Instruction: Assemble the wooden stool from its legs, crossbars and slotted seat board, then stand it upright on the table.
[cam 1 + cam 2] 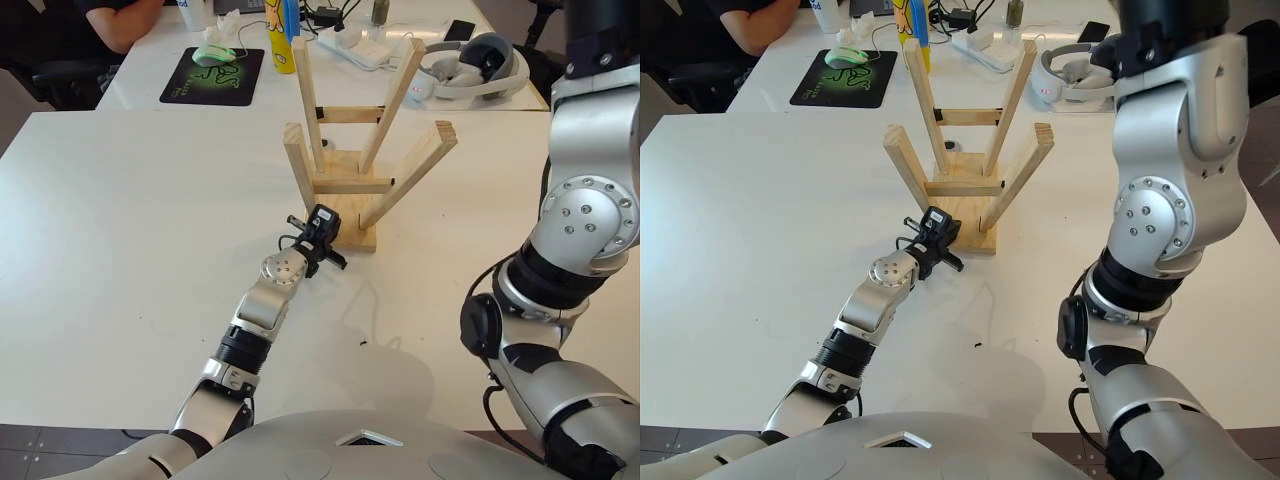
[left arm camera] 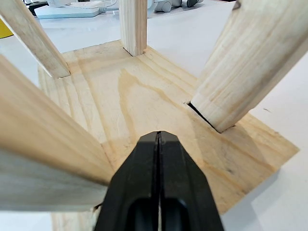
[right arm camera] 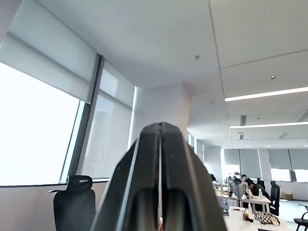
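The wooden stool (image 1: 352, 185) stands upside down in mid-table, its seat board (image 1: 362, 238) flat on the white tabletop. Its legs (image 1: 410, 80) point up and splay outward, joined by crossbars (image 1: 350, 115). My left gripper (image 1: 322, 225) is at the board's near edge, low between two legs, shut with nothing in it. In the left wrist view its tips (image 2: 159, 137) hover just over the seat board (image 2: 144, 91), with a slotted leg (image 2: 255, 57) close by. My right gripper (image 3: 160, 126) is shut and empty, raised high and pointing up toward the ceiling.
A second table behind carries a black mouse pad with a mouse (image 1: 213, 75), a yellow bottle (image 1: 282, 45), a power strip (image 1: 365, 48) and headphones (image 1: 480, 60). My right arm (image 1: 585, 210) rises at the table's right side. Bare tabletop (image 1: 130, 220) lies left of the stool.
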`<act>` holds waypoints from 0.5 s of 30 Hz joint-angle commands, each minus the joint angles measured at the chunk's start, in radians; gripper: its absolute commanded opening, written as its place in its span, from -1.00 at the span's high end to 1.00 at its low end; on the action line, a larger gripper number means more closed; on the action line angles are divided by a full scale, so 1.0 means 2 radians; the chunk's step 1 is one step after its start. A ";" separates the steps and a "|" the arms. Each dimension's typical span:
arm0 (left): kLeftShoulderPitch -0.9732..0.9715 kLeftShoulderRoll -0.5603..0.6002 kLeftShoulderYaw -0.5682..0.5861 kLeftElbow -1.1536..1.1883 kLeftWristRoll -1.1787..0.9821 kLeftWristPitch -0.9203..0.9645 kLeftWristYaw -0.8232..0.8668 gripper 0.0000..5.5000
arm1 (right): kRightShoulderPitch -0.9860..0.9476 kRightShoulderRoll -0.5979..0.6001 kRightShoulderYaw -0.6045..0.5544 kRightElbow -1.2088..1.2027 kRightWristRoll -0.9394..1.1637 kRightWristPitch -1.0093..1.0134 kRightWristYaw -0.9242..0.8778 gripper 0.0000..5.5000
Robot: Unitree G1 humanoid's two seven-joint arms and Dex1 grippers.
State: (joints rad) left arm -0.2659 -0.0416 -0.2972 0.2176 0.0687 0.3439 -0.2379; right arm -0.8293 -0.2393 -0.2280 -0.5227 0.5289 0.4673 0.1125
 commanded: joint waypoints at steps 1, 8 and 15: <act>0.025 0.009 0.005 0.021 0.004 0.032 0.006 1.00 | 0.000 -0.008 0.005 -0.007 -0.024 -0.015 -0.014 1.00; 0.033 0.006 0.000 0.001 0.001 0.046 -0.002 1.00 | 0.343 -0.052 0.180 -0.007 0.044 0.327 0.001 1.00; 0.021 0.006 0.000 0.012 -0.003 0.054 -0.013 1.00 | 0.133 0.011 0.042 -0.023 -0.026 0.092 -0.058 1.00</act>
State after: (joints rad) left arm -0.2636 -0.0482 -0.2951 0.1894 0.0588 0.3862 -0.2589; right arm -0.3751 -0.2053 -0.0430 -0.5412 0.5366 0.8349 0.0258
